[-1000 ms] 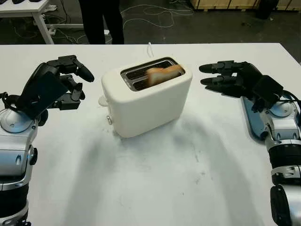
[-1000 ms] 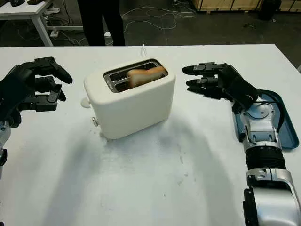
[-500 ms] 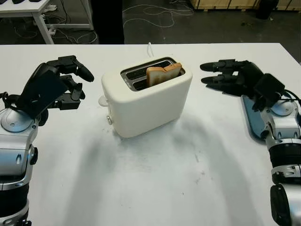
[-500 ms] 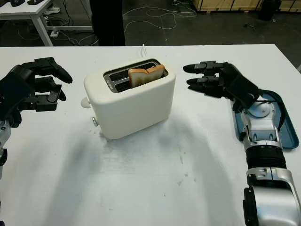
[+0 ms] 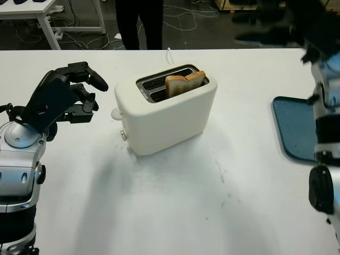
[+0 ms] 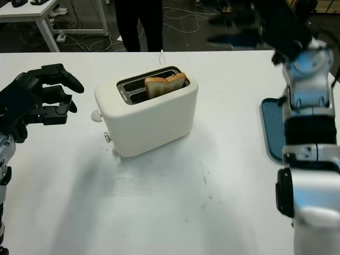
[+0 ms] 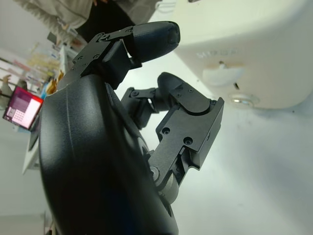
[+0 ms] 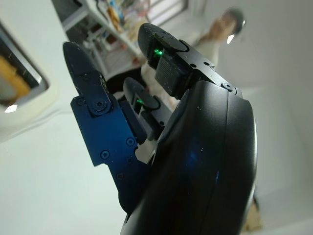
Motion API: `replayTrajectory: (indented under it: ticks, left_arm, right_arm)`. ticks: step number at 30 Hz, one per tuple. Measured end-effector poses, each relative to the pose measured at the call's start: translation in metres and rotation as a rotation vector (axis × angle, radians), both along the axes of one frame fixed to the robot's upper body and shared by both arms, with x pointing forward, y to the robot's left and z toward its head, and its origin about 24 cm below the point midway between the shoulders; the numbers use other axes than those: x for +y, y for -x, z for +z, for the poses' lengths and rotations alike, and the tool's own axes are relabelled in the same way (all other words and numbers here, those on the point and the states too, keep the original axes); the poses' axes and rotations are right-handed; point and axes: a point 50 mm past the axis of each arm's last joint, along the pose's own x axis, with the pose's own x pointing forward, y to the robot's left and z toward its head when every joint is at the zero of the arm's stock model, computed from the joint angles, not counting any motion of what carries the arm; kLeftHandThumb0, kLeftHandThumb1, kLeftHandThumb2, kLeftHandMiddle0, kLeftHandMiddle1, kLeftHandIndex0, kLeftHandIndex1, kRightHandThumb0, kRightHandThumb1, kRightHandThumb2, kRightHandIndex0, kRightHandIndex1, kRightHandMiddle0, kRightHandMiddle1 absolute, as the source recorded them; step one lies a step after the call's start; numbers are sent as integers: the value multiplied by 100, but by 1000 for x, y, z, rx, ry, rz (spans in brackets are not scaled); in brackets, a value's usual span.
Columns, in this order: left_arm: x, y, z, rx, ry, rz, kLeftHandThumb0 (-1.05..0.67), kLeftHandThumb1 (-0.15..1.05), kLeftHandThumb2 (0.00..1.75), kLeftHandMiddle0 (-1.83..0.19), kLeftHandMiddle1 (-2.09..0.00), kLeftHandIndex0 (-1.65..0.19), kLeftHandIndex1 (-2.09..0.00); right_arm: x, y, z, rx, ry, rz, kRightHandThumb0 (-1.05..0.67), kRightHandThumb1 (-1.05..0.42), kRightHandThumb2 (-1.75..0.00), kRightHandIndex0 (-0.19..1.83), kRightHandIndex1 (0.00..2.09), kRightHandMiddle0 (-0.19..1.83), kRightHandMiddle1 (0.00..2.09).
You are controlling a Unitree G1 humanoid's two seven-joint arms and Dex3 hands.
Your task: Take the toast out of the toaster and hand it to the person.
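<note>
The white toaster (image 5: pixel 166 115) stands in the middle of the table. One slice of toast (image 5: pixel 184 83) sticks up out of its front slot. My left hand (image 5: pixel 93 93) hovers open just left of the toaster, a short gap from its lever side (image 7: pixel 222 73). My right hand (image 5: pixel 254 26) is raised high over the table's far right corner, open and holding nothing, well above and to the right of the toast. A person (image 5: pixel 139 24) in dark trousers stands behind the table's far edge, beyond the toaster.
A blue tray (image 5: pixel 295 128) lies on the table at the right, below my raised right arm (image 6: pixel 308 90). The toaster's white cord (image 5: pixel 170 54) runs toward the far edge. Another white table (image 5: pixel 37 13) stands at the back left, and cables lie on the floor.
The toast popped up and settled in the slot. My right hand swung up from beside the toaster to high at the far right. The person stepped to the right. My left hand barely moved.
</note>
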Motion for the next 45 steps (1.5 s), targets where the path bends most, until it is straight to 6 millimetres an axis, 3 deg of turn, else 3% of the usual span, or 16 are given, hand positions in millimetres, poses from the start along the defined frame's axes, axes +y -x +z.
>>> replayTrajectory:
  ticks: [8,16,19,22,26,34,45]
  left_arm:
    - [-2,0,0,-14,8,-6,4,63,128,-62,-158,-50,-146]
    - [-4,0,-2,-3,10,-5,5,65,128,-61,-159,-50,-148]
    - [-4,0,-2,0,12,-1,5,64,130,-62,-161,-50,-149]
    - [-5,-1,-3,0,20,-4,4,62,132,-62,-162,-50,-150]
    - [-6,-1,-3,-13,24,-10,5,63,132,-62,-161,-49,-151]
    - [-7,0,-3,-16,24,-11,5,65,131,-62,-161,-49,-151]
    - [-5,1,-4,-29,24,-12,5,66,131,-63,-162,-49,-153]
  right_arm:
    - [44,-6,-4,-24,218,49,-66,-66,0,98,12,94,4]
    - [71,-8,-21,-41,394,61,-55,-63,0,94,17,91,2]
    - [76,-8,-26,-54,457,63,-61,-64,0,71,71,90,1]
    - [81,-7,-28,-74,510,59,-64,-65,0,64,83,90,1]
    - [85,-7,-27,-103,567,51,-64,-65,0,54,80,87,0]
    - [86,-7,-32,-187,638,33,-51,-65,0,54,72,85,0]
    - [85,-11,-46,-117,711,67,-51,-66,0,53,58,80,0]
